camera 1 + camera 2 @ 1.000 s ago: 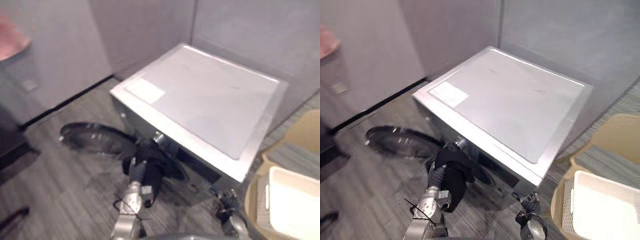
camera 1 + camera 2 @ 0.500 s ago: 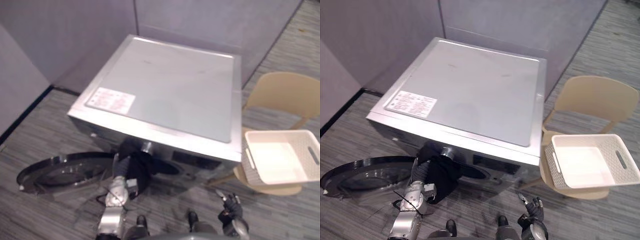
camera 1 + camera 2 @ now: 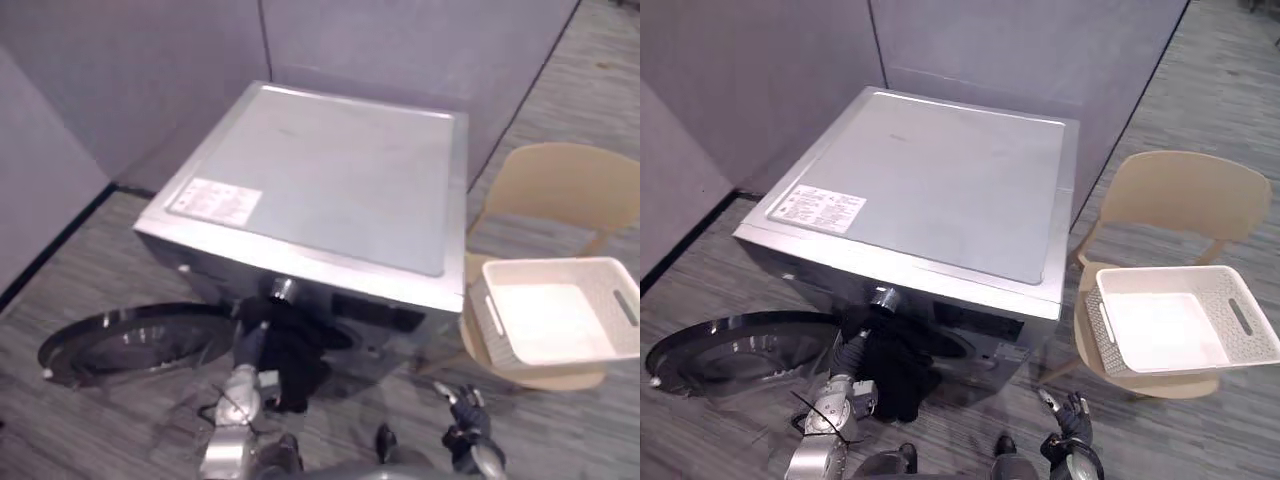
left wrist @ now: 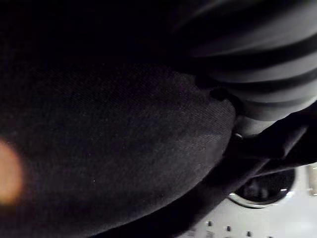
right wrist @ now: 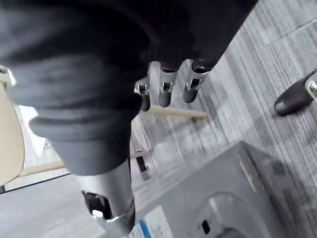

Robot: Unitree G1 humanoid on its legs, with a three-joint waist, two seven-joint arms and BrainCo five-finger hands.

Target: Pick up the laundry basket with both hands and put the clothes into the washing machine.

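The washer (image 3: 330,180) stands in the corner of grey walls with its round door (image 3: 130,340) swung wide open to the left, low over the floor (image 3: 80,430). Black clothes (image 3: 295,355) hang out of the drum mouth at the washer's front, part inside the opening and part draping down below it. The left hand (image 4: 262,69) reaches up to that opening and is pressed into the cloth; in the left wrist view the dark fabric lies right against the ribbed cover, and whether the hand has hold of the cloth cannot be told. The right hand (image 3: 465,420) hangs low at the right, well apart from the washer front and from the clothes; its fingers (image 5: 164,91) are loosely spread and relaxed, holding nothing. The white basket (image 3: 1252,335) sits on the seat of a beige chair (image 3: 560,185) just beside the washer's right side, away from both hands, its pale inner bottom in plain sight
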